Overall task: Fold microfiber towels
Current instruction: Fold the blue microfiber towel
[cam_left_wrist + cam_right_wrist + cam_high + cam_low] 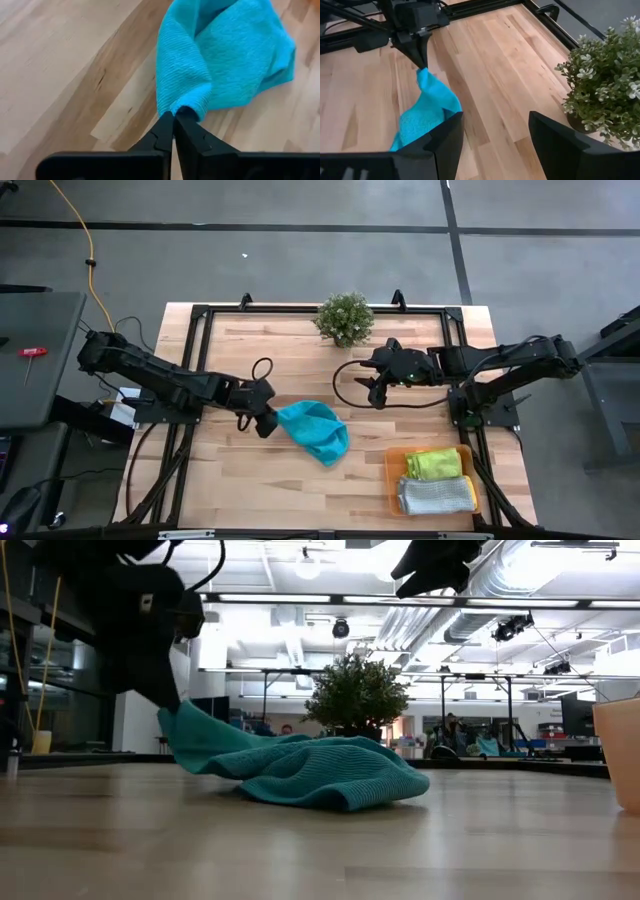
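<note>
A teal microfiber towel point(318, 432) lies crumpled near the table's middle. Its left end is raised to my left gripper point(268, 420), which is shut on it. In the low view the towel point(310, 770) slopes up to that gripper point(168, 692) and its bulk rests on the wood. My right gripper point(378, 392) hangs open above the table right of centre, near the plant. It holds nothing, and its fingers point(445, 135) frame the towel point(427, 112) from afar. My left gripper pinches a bunched fold at the towel's left end point(189, 109) between its two fingers, at their free ends. The fingers slant down from the table's left. That end is lifted a little. The rest of the towel lies slack and rumpled on the table point(340, 785).
An orange tray point(390, 472) at the near right holds a lime green towel point(436, 463) and a light grey towel point(436, 496). A potted plant point(345, 317) stands at the far middle, close to my right gripper. Bare wood lies left of and in front of the teal towel.
</note>
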Controlling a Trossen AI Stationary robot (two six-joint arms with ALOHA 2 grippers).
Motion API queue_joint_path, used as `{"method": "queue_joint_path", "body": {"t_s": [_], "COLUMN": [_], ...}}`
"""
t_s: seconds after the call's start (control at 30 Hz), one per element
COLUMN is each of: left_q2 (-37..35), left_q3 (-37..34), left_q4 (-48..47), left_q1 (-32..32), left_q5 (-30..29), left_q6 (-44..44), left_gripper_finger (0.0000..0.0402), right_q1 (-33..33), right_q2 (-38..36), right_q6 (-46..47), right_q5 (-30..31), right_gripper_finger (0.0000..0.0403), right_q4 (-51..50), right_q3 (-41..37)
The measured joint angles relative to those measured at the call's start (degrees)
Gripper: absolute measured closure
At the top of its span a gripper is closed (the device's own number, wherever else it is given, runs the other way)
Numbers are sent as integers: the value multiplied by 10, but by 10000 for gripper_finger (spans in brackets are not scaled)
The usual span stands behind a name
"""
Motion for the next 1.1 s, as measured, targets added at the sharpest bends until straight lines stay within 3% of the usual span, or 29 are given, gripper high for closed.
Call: {"method": "queue_joint_path", "body": {"t_s": [0.13,0.4,0.57,0.73,0.9,1.1], "left_q2": [0,-46,-82,-67,20,121], "left_q3": [-1,30,54,50,48,48], "left_q4": [-5,-76,-65,-25,5,17], "left_q1": [1,54,66,29,-20,-82], "left_q5": [3,-2,0,41,41,-29], "left_q6": [55,182,283,373,378,387], "left_gripper_finger": [367,255,201,184,186,189], "right_q1": [0,0,0,0,0,0], "right_q2": [0,0,4,19,32,40], "right_q6": [1,9,9,9,9,9], "right_q5": [0,0,5,5,5,5], "right_gripper_finger": [187,187,187,187,187,187], "right_q4": [1,3,3,5,3,0], "right_q3": [0,0,0,0,0,0]}}
